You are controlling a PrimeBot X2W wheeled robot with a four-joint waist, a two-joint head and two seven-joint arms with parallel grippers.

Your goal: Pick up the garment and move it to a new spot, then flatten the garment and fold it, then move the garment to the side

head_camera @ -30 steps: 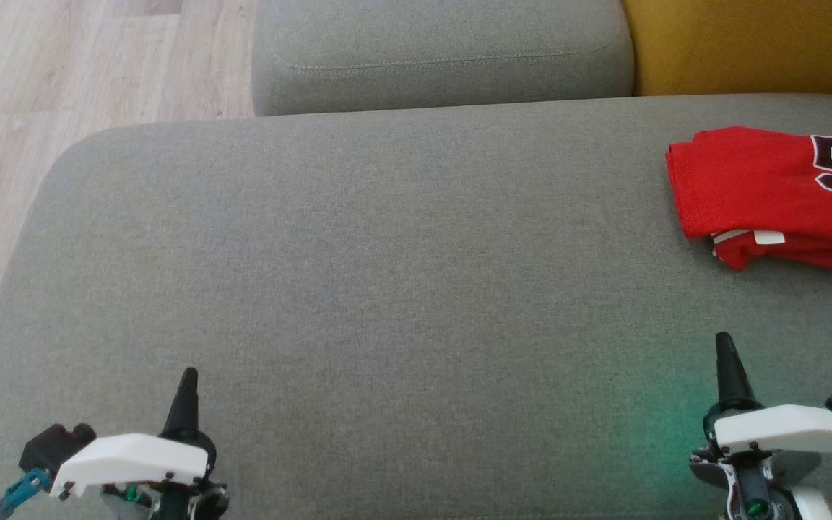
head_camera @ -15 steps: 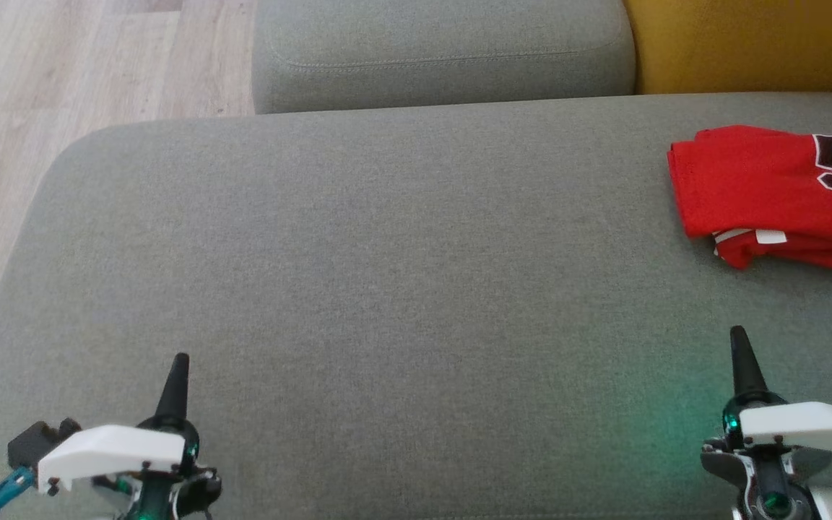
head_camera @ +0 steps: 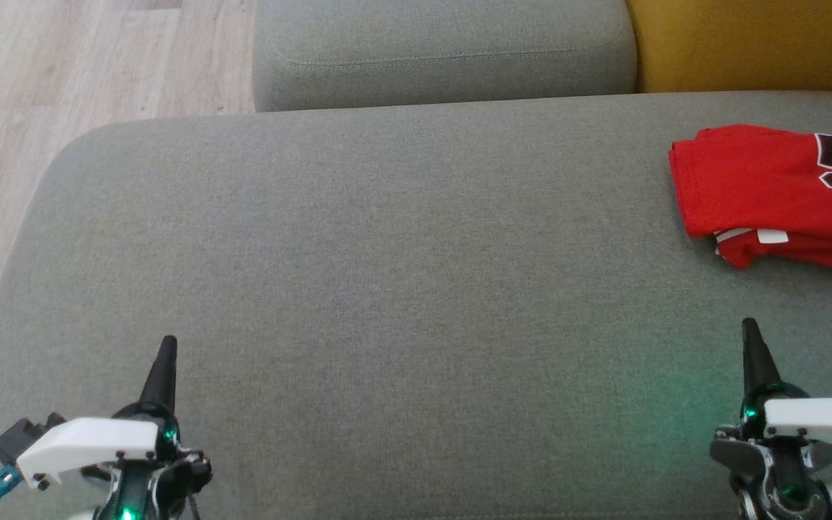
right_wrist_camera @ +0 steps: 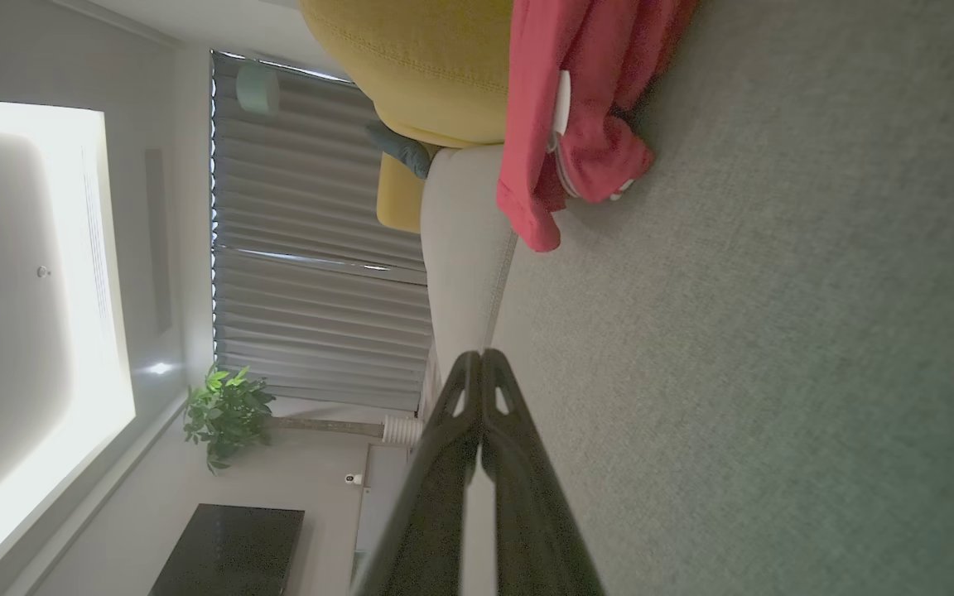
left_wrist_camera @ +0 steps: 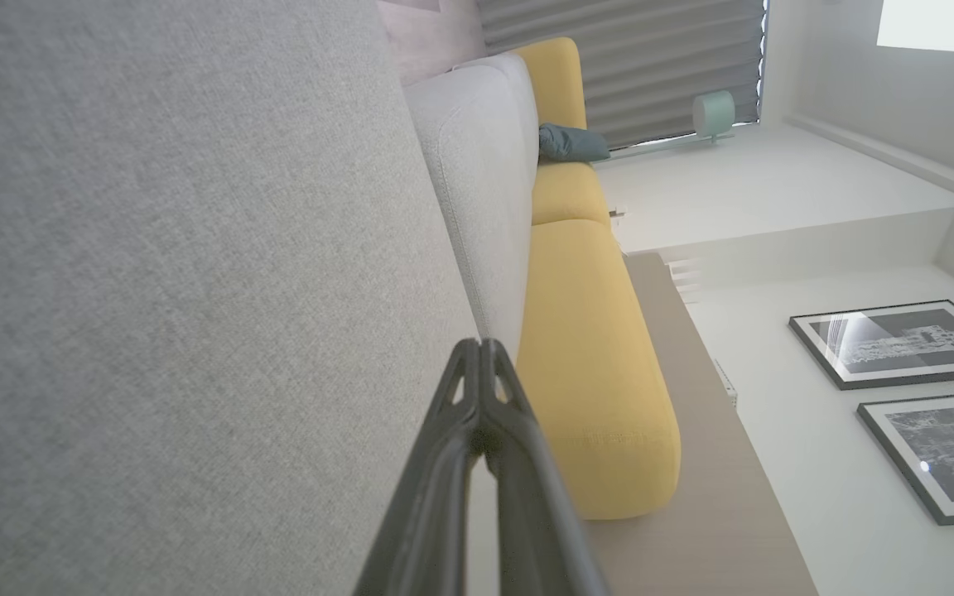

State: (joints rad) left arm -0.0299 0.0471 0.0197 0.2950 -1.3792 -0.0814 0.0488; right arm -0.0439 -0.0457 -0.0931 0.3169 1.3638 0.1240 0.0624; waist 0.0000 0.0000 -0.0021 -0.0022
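Head view garment (head_camera: pixel 755 180) with number, right wrist view plant (right_wrist_camera: pixel 224 410)

The sofa seat (head_camera: pixel 387 253) is covered in a matt, coarsely woven grey cloth, the garment (head_camera: pixel 748 180) is made of a smoother red cloth, the floor (head_camera: pixel 62 72) is laid in pale wood-grain boards, and the fingers (head_camera: pixel 161 368) are formed of dark matt plastic.

A grey sofa seat (head_camera: pixel 387 289) carries a folded red garment (head_camera: pixel 755 180) at its far right.
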